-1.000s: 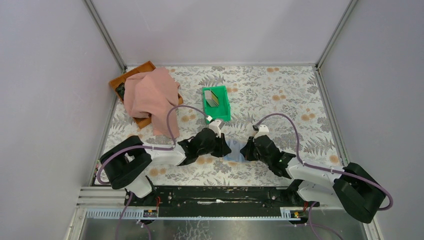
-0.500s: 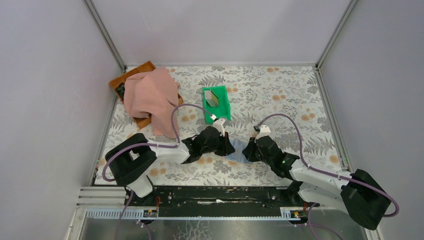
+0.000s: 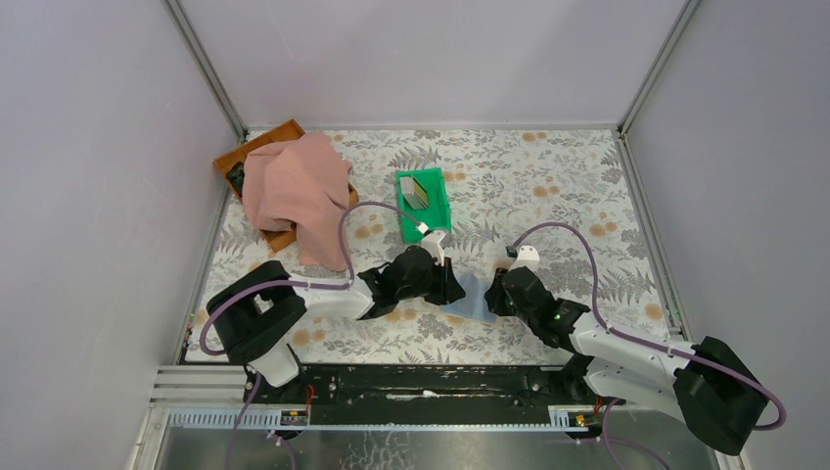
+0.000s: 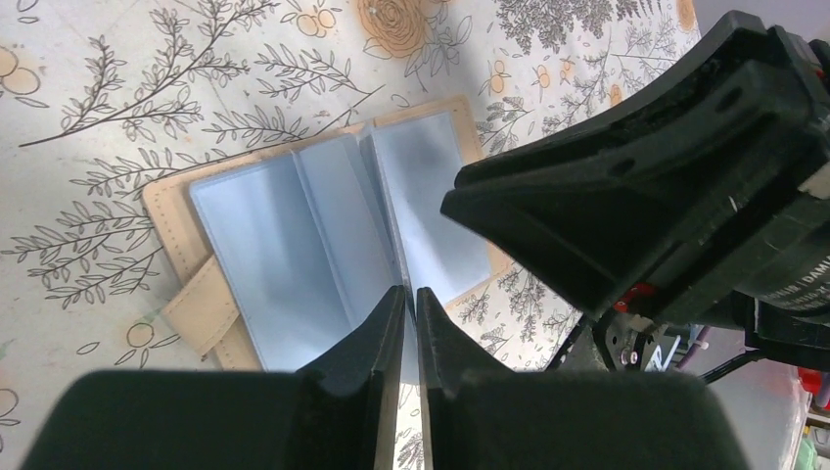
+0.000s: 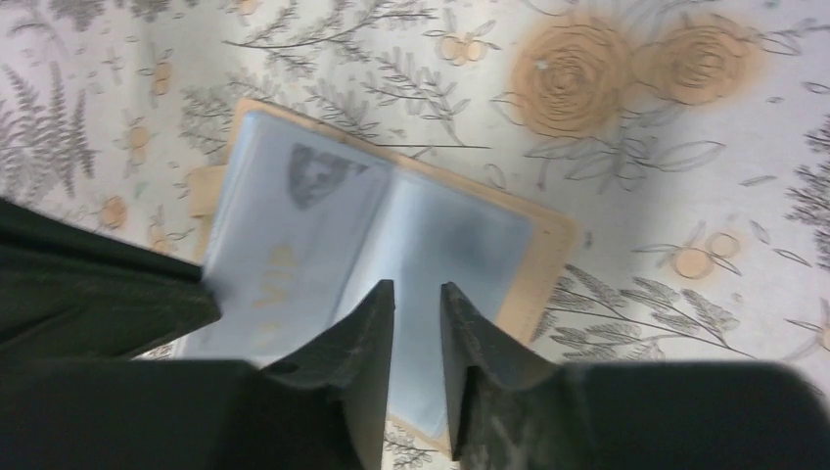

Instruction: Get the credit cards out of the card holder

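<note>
The card holder [image 3: 474, 296] lies open on the flowered table between both grippers, pale blue sleeves up with a tan border [image 4: 264, 235]. My left gripper [image 4: 411, 291] is shut on a thin blue leaf that rises from the holder's spine. Over the holder's right-hand sleeve [image 5: 460, 235], my right gripper [image 5: 418, 286] is open with a clear gap and nothing between its fingers. Faint gold lettering and a dark emblem show through the left sleeve [image 5: 279, 245]. Two credit cards [image 3: 418, 191], one grey and one yellowish, stand in the green bin [image 3: 438, 211].
A pink cloth [image 3: 294, 186] drapes over a brown tray [image 3: 284, 132] at the back left. In the left wrist view the right arm's black body [image 4: 666, 166] looms close over the holder's right side. Grey walls enclose the table.
My right gripper has gone from shut to open and shifted slightly right over the holder. My left gripper has edged right onto the holder and stayed closed.
</note>
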Motion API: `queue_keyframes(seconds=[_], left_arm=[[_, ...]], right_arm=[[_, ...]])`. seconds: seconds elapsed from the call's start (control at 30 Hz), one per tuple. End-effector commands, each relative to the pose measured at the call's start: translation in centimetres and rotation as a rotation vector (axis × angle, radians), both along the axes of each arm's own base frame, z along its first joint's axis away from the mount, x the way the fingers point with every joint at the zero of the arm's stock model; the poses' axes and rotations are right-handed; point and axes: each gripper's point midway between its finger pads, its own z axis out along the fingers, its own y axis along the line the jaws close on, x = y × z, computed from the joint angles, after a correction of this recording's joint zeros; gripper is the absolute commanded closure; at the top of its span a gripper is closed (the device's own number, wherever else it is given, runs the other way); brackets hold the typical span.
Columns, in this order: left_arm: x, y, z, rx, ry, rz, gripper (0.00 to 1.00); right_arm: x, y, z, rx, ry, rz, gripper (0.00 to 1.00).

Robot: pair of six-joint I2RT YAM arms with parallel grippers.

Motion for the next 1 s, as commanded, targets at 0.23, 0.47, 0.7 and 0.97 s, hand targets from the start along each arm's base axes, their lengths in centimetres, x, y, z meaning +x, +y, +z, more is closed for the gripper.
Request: queue_keyframes(seconds=[0.23,0.47,0.7,0.97], left_arm=[[-0.5,-2.4,1.0,-0.035,-0.009,-0.043,0.86],[-0.9,-3.0,0.7,-0.03,0.0,-0.058,0.86],[-1.1,-3.9,1.2,-0.031,-0.011,-0.075,0.87],[-1.5,-4.3,0.7,-0.019,-0.007,-0.085,0.87]], right_arm=[[0.8,-1.6,0.7,-0.019,-0.005,-0.125,0.9],[0.9,-2.0,1.5,-0.021,-0.035,-0.129,0.88],[1.1,-1.9,2.5,0.007,-0.062,-0.13,0.67],[2.3,-1.4,5.3,0.005,-0.102,-0.145,0.4]])
